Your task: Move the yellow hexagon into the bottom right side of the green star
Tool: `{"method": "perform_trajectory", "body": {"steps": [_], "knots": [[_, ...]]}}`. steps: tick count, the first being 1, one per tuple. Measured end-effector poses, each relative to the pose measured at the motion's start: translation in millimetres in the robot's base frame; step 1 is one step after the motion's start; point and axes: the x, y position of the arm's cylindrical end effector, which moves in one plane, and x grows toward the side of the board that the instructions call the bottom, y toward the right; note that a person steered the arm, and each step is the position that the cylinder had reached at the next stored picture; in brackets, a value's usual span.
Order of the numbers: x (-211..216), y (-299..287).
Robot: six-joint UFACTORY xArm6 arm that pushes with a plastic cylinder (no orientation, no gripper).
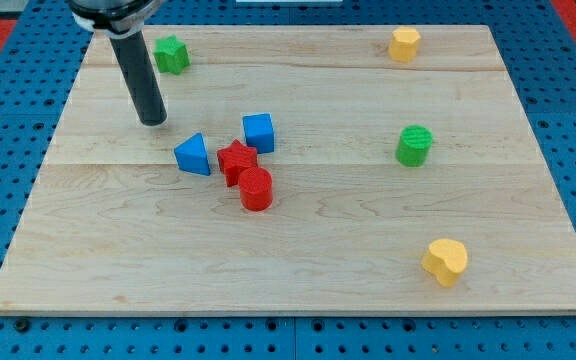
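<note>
Pale wood board (368,240), blue pegboard (8,90) surround.

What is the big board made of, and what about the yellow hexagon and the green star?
The board looks like pale wood: grain lines and plank seams show, with a matte finish. The yellow hexagon and green star look like solid-coloured plastic with a smooth, slightly dull surface, though painted wood is possible. My tip looks like dark, smooth rod, probably metal or plastic.

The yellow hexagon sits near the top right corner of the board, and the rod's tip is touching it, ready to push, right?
Not quite. The yellow hexagon does sit near the board's top right corner, but my tip is not touching it. The camera view shows the tip far off at the view's left, just below the green star and up-left of the blue triangle.
</note>
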Motion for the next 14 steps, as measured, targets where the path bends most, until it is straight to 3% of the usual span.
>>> {"method": "perform_trajectory", "body": {"steps": [2,4,5,7,8,9,10,12,13,14], "knots": [[-57,126],[-59,134],[-48,186],[-64,418],[-121,414],[-147,344],[-147,233],[-122,268],[-121,165],[-112,159]]}}
